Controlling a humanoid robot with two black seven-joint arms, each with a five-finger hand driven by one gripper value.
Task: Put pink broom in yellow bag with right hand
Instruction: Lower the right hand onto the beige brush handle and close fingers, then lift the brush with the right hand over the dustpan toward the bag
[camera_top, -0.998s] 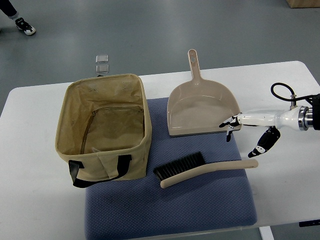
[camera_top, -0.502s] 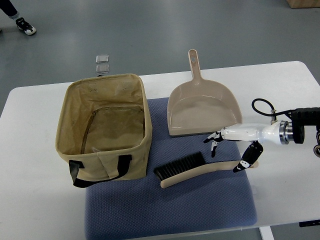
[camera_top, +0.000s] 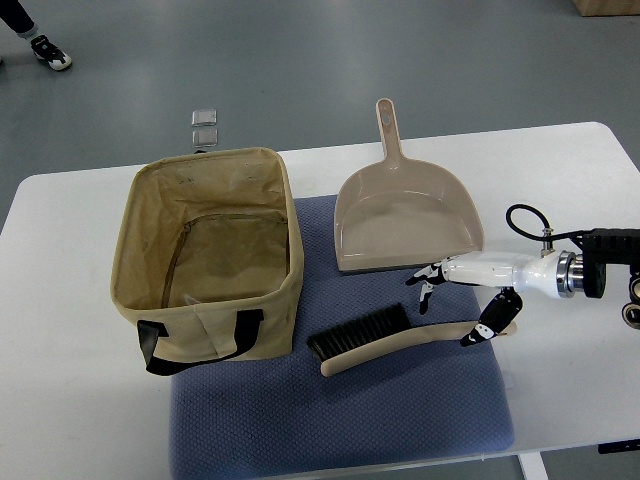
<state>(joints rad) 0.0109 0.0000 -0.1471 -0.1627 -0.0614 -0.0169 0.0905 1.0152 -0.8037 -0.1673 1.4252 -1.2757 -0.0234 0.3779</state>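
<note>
Seen steeply from above: white table (camera_top: 70, 420) with a blue mat (camera_top: 400, 410) across its middle. At left, an open yellow bag (camera_top: 205, 255), boxy, with black strap handles, resting partly on the mat's left edge. Just right of it, near the mat's centre, the pink broom (camera_top: 400, 340) lying flat, black bristles pointing toward the bag, pale handle stretching rightward. Behind the broom, a pink dustpan (camera_top: 405, 215), handle pointing away from the robot. Farthest right, reaching in from the right edge, the right hand (camera_top: 470, 290), fingers spread and holding nothing, thumb tip down at the far end of the broom handle, other fingers poised above it by the dustpan's front lip.
</note>
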